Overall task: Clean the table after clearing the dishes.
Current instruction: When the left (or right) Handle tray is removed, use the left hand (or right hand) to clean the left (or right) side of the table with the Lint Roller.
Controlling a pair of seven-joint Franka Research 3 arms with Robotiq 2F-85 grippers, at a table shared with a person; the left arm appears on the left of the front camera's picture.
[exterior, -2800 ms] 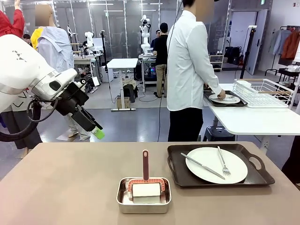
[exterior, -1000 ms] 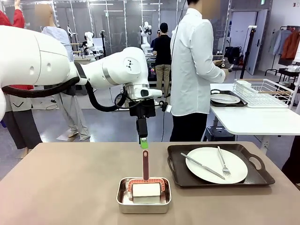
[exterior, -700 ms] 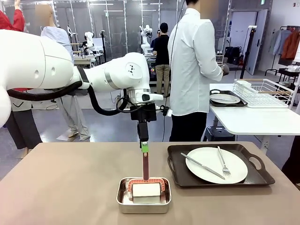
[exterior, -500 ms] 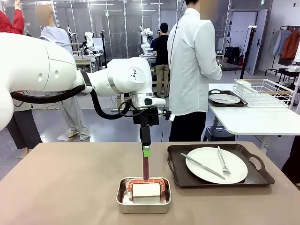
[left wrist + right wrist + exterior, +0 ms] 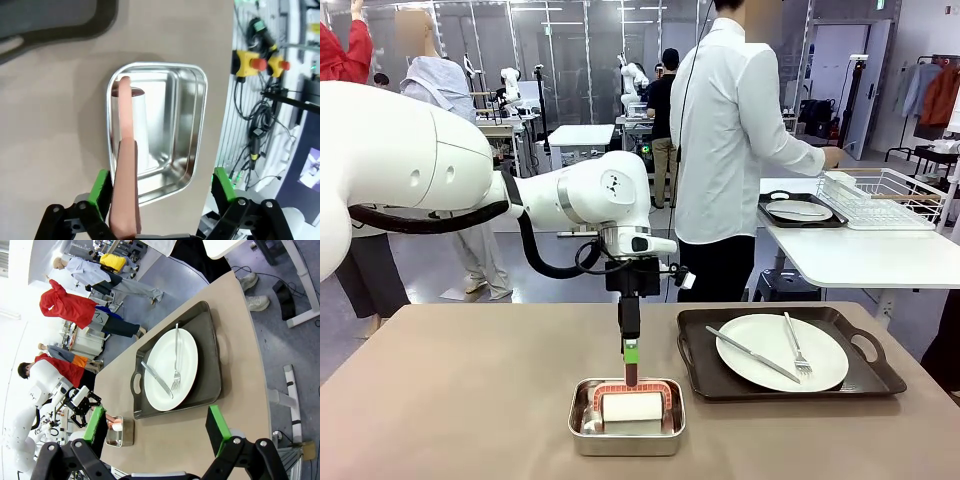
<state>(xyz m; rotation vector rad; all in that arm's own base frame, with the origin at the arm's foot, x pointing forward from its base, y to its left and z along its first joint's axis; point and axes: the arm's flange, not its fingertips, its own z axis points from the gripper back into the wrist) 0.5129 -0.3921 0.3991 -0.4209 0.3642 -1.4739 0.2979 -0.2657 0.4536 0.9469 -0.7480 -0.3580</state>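
Nearest the robot, a small steel pan (image 5: 626, 446) sits on the table (image 5: 450, 400). It holds a cleaning tool (image 5: 631, 405) with a white roller for a head and a reddish-brown handle (image 5: 125, 200) standing upright. The left gripper (image 5: 631, 356) hangs straight over it, jaws spread wide and holding nothing. In the left wrist view the handle rises between the green pads (image 5: 102, 186), close beside one and well apart from the other. Its long axis runs along the fingers, so closing should trap it. This arm is by far the nearer to the tool. The right gripper (image 5: 155, 422) is likewise wide and empty, off to the table's side.

Just right of the pan lies a dark tray (image 5: 868, 376) with a white plate (image 5: 825, 365), knife (image 5: 752, 354) and fork (image 5: 794, 345), not yet cleared. Farther off, a person (image 5: 720, 150) stands at a white table (image 5: 860, 260). There a second tray (image 5: 765, 212) with another plate (image 5: 798, 210) rests beside a wire dish rack (image 5: 880, 195). No label or writing is legible.
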